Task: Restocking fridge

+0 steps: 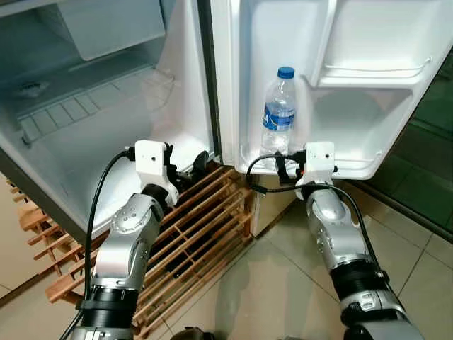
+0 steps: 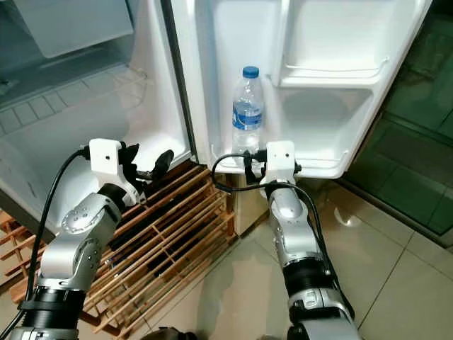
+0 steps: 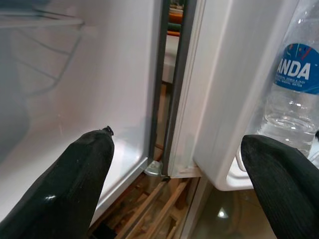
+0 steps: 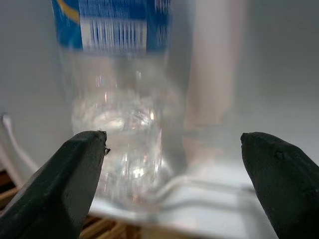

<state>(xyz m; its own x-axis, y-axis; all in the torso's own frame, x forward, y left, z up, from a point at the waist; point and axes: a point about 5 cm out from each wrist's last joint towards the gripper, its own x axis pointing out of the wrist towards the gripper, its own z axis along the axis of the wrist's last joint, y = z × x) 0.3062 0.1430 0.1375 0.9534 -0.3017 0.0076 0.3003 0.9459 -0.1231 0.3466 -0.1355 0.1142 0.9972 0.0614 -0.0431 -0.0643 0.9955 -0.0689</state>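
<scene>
A clear water bottle (image 1: 279, 110) with a blue cap and blue label stands upright in the lower shelf (image 1: 357, 168) of the open fridge door. My right gripper (image 1: 285, 168) is open just in front of the bottle's base, at the shelf rim. In the right wrist view the bottle (image 4: 119, 99) stands beyond the black fingers (image 4: 60, 184), nearer one of them and untouched. My left gripper (image 1: 187, 168) is open and empty at the lower corner of the fridge body (image 1: 85, 120), by the hinge gap. The left wrist view shows the bottle (image 3: 296, 99) off to the side.
The fridge compartment has a wire shelf (image 1: 64, 110) and a white floor. An upper door shelf (image 1: 375, 71) holds nothing. A slatted wooden rack (image 1: 205, 227) lies under the fridge. Pale tiled floor (image 1: 283, 283) spreads between my arms, with a dark glass panel (image 1: 432, 142) at the right.
</scene>
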